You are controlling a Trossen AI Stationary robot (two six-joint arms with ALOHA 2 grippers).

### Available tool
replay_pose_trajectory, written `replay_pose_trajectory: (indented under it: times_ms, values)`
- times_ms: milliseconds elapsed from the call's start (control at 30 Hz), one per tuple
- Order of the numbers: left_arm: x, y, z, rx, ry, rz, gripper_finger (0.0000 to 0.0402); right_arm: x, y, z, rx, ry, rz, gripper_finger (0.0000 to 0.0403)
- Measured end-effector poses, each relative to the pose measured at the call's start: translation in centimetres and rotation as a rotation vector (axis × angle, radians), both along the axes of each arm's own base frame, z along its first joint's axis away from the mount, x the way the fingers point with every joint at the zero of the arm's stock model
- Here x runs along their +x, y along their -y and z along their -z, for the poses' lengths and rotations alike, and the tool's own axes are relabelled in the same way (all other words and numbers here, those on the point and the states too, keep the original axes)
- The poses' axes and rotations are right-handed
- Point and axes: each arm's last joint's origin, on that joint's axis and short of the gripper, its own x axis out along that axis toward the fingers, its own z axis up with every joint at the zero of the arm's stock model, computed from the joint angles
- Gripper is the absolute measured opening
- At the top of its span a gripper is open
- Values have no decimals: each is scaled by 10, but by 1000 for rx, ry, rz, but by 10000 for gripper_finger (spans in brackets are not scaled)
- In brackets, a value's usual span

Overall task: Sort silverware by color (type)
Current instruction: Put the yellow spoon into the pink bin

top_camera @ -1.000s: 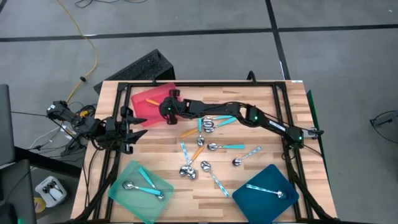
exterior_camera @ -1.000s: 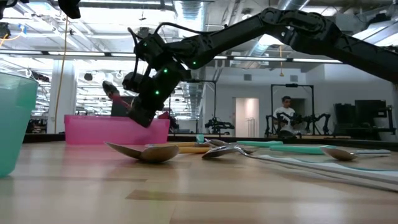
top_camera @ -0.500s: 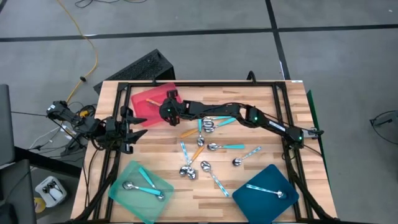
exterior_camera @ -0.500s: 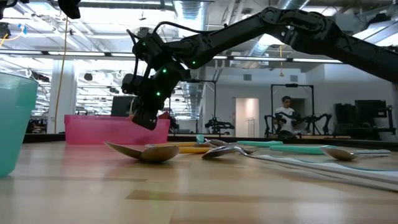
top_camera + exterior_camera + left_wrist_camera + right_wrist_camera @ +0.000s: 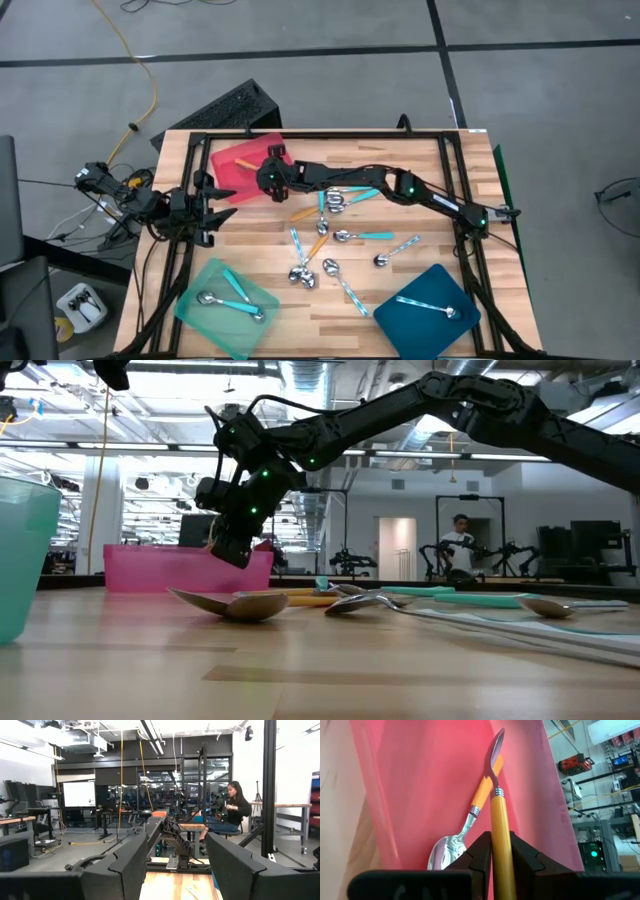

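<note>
Orange-handled spoon (image 5: 500, 845) clenched in right gripper (image 5: 492, 851) over red tray (image 5: 232, 170) — inside its rim, beside another orange spoon (image 5: 465, 827); left gripper (image 5: 212, 210) spread, parked at table's left edge.

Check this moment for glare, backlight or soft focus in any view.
Low view: ceiling lights backlight the right arm, and the near spoon is soft. Right wrist view: sharp on the orange-handled spoon in the right gripper over the red tray. High view: evenly lit.

Right pincer (image 5: 499, 865) clamped, left (image 5: 176, 860) agape.
</note>
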Motion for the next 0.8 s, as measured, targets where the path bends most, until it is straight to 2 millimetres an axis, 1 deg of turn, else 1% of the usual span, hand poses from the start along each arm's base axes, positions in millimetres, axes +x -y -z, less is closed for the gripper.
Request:
replay_pose_trajectory:
  times_ms: [167, 267, 433, 533, 800]
  values:
    - [0, 0, 0, 0, 0, 0, 190, 0, 0, 0, 18, 4, -12, 89]
    - [0, 0, 0, 0, 0, 0, 190, -1, 3, 0, 21, 8, -5, 108]
    - [0, 0, 0, -2, -1, -5, 190, -2, 7, -1, 46, 33, 26, 150]
    - [0, 0, 0, -2, 0, -4, 190, -2, 8, -2, 53, 40, 33, 167]
    - [0, -1, 0, -14, -3, -27, 190, -2, 7, -4, 55, 32, 30, 171]
